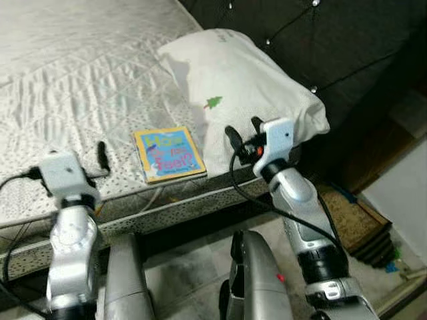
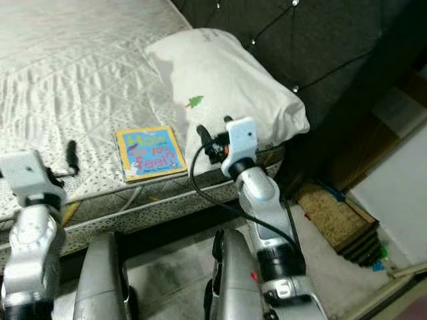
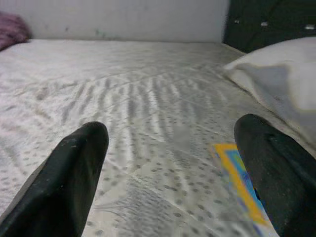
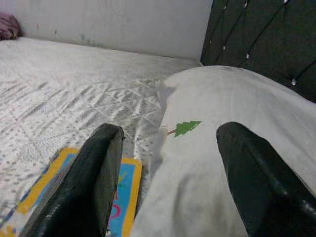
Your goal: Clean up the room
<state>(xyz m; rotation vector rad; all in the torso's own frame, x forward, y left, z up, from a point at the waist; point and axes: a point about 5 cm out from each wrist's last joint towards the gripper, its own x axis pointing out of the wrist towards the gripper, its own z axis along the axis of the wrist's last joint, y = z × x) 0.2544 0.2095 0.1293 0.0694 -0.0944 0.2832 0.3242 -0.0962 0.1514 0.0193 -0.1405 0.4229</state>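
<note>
A yellow and blue children's book (image 1: 168,155) lies flat on the white quilted mattress (image 1: 80,80), close to the bed's near edge. Right of it rests a white pillow (image 1: 240,80) with a small green tree print (image 1: 213,102). My right gripper (image 1: 241,127) is open at the pillow's near end, just right of the book; in the right wrist view its fingers (image 4: 89,182) straddle the pillow's edge with the book (image 4: 123,187) beside them. My left gripper (image 3: 173,173) is open low over the mattress, left of the book (image 3: 237,182), with nothing between its fingers.
A dark tufted headboard (image 1: 320,40) stands behind the pillow. On the floor right of the bed lies a brown mat (image 1: 350,213). A purple cloth (image 3: 12,29) sits at the far corner of the bed by the wall. My legs stand against the bed frame (image 1: 180,210).
</note>
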